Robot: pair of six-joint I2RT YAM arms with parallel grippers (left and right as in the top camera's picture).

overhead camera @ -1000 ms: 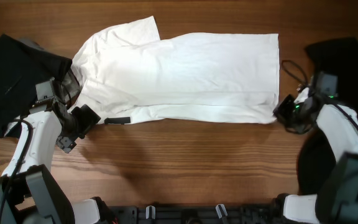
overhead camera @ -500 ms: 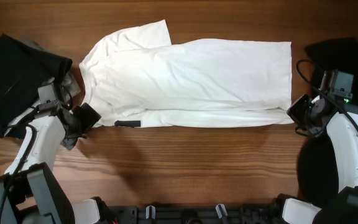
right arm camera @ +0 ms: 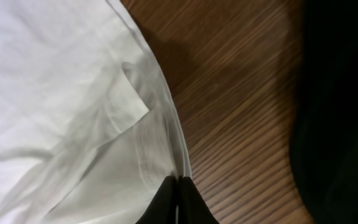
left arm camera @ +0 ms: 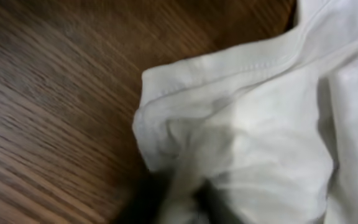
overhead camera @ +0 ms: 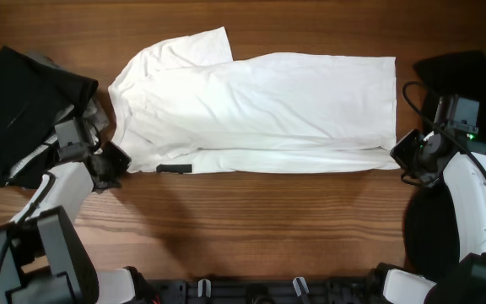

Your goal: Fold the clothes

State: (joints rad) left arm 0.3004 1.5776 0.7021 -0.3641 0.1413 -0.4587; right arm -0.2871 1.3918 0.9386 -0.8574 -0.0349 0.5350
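My left claw (overhead camera: 116,160) was clamped shut on a bunched corner of the white T-shirt (overhead camera: 260,110) at its collar end, just beside the small dark label (overhead camera: 174,168); my right claw (right arm camera: 178,199) was pinched tight on the hem edge at the opposite end. The shirt lay flat, drawn out lengthwise between the two claws on the wooden surface (overhead camera: 260,228), with a fold running along its near edge and one sleeve (overhead camera: 197,46) poking out at the far side. A black garment (overhead camera: 15,101) lay crumpled beyond my left arm, and another dark cloth (overhead camera: 454,72) lay past my right arm.
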